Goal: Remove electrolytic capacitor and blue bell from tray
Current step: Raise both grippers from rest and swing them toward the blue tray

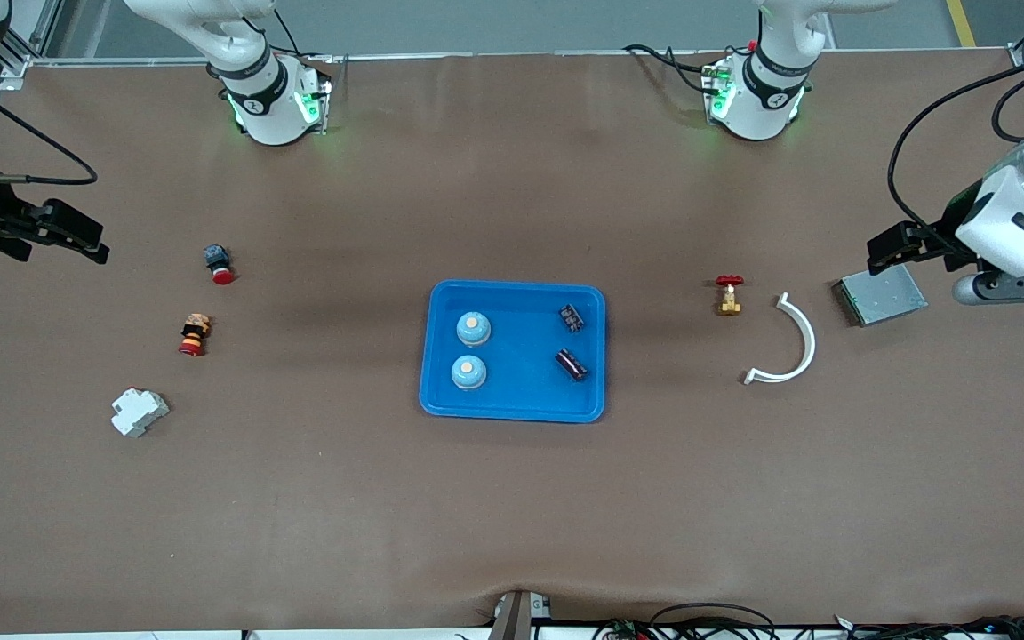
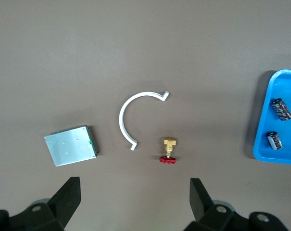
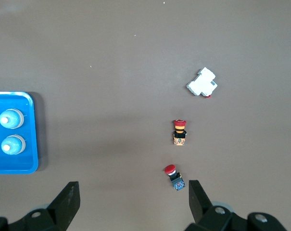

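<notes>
Capacitors [image 1: 572, 341] and bells [image 1: 471, 350] sit in tray [image 1: 512, 404] | left gripper [image 2: 134, 192] over bench end, jaws released | right gripper [image 3: 133, 195] likewise, empty

Brown matte table covering [image 1: 512, 516] fills nearly the whole front view; faint creases and soft shadows, even overhead light w/ no hard glare. Along the top edge, an aluminium frame rail [image 1: 476, 55] borders the covering, w/ grey floor [image 1: 521, 22] above it and a yellow floor line [image 1: 960, 20] toward the left arm's end. At the edge nearest the front camera, loose black cables [image 1: 716, 618] and a small metal bracket [image 1: 519, 615].
</notes>
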Controlling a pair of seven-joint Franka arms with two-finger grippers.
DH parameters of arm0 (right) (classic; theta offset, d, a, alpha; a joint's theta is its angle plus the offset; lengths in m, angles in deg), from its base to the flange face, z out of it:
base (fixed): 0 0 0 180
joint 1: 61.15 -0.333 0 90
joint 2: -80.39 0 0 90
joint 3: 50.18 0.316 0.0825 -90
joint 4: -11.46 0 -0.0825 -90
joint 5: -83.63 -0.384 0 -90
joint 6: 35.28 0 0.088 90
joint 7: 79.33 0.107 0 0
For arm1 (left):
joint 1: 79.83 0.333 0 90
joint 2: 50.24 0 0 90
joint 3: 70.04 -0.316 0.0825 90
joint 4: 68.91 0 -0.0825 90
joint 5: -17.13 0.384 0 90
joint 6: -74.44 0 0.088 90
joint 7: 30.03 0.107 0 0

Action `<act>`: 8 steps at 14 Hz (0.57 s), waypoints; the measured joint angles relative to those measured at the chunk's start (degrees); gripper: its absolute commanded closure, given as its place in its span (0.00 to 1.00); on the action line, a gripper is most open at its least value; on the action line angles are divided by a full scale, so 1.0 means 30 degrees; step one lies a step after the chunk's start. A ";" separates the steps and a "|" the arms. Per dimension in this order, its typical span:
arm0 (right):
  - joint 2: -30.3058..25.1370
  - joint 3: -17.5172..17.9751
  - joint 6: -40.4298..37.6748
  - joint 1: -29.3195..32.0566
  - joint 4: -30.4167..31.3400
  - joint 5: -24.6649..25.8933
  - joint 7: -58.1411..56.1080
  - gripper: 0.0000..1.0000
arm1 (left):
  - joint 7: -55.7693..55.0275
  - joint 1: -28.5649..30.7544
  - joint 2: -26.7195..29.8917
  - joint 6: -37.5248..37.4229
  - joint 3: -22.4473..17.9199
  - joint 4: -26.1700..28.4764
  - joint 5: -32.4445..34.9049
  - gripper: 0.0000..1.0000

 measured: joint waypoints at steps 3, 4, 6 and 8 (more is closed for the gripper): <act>-0.0001 0.0015 0.0001 -0.0594 0.0278 -0.0046 0.1005 0.00 | -0.1413 -0.0350 -0.0892 0.0722 0.0077 -0.0116 -0.1537 0.00; -0.0002 0.0022 0.0039 -0.0980 0.0411 -0.0052 0.1435 0.00 | -0.2557 -0.0604 -0.1352 0.0957 0.0095 -0.0306 -0.1857 0.00; -0.0003 0.0042 0.0526 -0.1790 0.0840 -0.0054 0.2332 0.00 | -0.5417 -0.1445 -0.2450 0.1370 0.0135 -0.0986 -0.1957 0.00; -0.0002 0.0049 0.1305 -0.2501 0.1514 -0.0076 0.2878 0.00 | -0.7925 -0.2334 -0.3461 0.1945 0.0158 -0.1650 -0.1957 0.00</act>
